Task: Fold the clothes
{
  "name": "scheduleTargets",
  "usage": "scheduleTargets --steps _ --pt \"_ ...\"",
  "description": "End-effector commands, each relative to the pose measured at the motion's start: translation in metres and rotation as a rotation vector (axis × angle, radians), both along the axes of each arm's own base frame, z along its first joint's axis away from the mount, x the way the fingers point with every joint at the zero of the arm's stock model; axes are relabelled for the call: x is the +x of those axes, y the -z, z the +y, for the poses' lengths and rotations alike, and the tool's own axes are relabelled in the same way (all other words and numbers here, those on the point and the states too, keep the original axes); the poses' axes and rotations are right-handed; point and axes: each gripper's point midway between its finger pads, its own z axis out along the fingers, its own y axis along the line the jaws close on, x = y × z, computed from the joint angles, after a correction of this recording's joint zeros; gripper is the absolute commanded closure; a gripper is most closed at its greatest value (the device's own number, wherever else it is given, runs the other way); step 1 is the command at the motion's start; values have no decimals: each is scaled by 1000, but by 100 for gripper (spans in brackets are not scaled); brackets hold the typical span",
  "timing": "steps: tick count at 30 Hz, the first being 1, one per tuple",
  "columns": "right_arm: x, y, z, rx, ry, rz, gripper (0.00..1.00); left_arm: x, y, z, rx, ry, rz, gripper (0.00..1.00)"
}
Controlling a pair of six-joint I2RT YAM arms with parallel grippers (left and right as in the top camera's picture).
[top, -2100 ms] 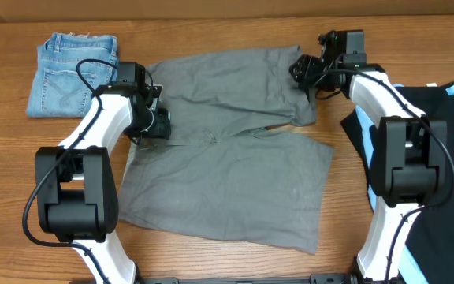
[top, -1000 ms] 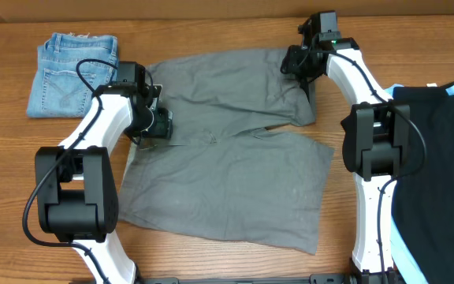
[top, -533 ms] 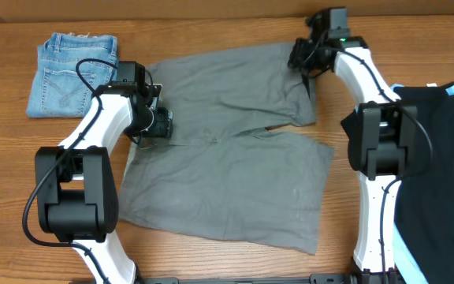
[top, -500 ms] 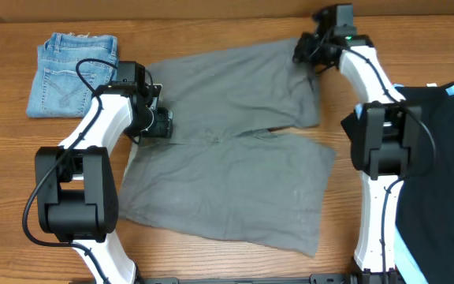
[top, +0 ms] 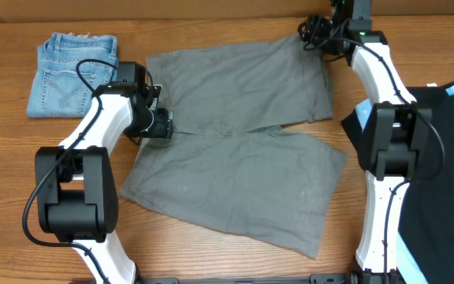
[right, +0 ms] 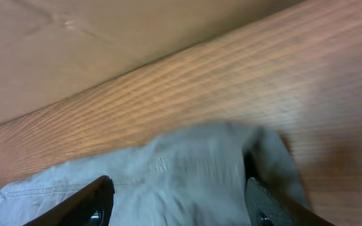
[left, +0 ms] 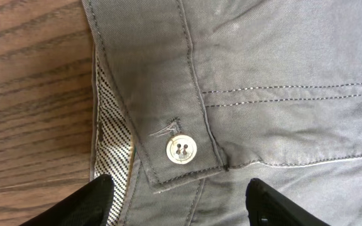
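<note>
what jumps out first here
The grey shorts spread flat across the middle of the table dominate. The left gripper hangs open over their buttoned waistband, the right gripper open at the far leg's corner. Folded denim shorts lie at the far left.

The left arm (top: 103, 116) and right arm (top: 378, 68) are showing white shells between bulky black joints, a thin black cable (top: 80, 72) is looping off the left, and the left gripper (left: 178, 204) and right gripper (right: 180, 202) are showing rounded black jaws.
</note>
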Motion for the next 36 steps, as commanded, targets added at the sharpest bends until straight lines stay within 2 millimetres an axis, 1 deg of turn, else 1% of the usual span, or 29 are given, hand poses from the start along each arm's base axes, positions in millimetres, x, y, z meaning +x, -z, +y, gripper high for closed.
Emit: scheduleTargets --steps 1,2,5,8,9,12,14,16,20,24,26,28,30,33,34,35,36 --pt "-21 -93 -36 14 -18 -75 28 4 -1 2 4 0 -7 31" --pt "-28 -98 -38 10 -27 -64 27 7 -4 2 3 0 -17 31" --pt "-58 -112 -44 -12 -24 13 27 19 -21 2 1 -1 -60 31" --pt "-85 -112 -48 -32 0 114 26 37 -50 5 4 -9 -117 29" --pt "-92 -109 -48 -35 5 146 26 42 -59 7 4 -14 -135 28" --pt "-121 -90 -48 -33 11 294 26 59 -86 21 5 -44 -193 26" --pt "-138 -74 -50 -46 21 385 26 70 -96 31 6 -66 -237 22" --pt "-153 -59 -51 -53 25 457 26 77 -97 40 6 -84 -265 20" --pt "-173 -20 -50 -51 23 561 26 80 -87 49 11 -94 -263 19" --pt "-193 23 -47 -40 20 639 28 79 -76 49 7 -92 -238 20" --pt "-204 47 -42 -20 10 663 30 78 -70 49 7 -93 -219 20" --pt "-207 57 -36 14 -5 662 31 77 -69 49 7 -92 -214 20" --pt "-208 62 -30 45 -21 655 39 77 -69 49 7 -92 -215 20" --pt "-212 64 -33 30 -14 671 79 78 -69 49 7 -93 -218 20" --pt "-216 65 -41 -16 5 689 92 78 -69 49 7 -92 -218 20" --pt "-220 65 -49 -55 33 707 96 78 -69 49 7 -92 -218 20" --pt "-226 65 -57 -91 67 734 96 78 -69 49 8 -92 -219 20"
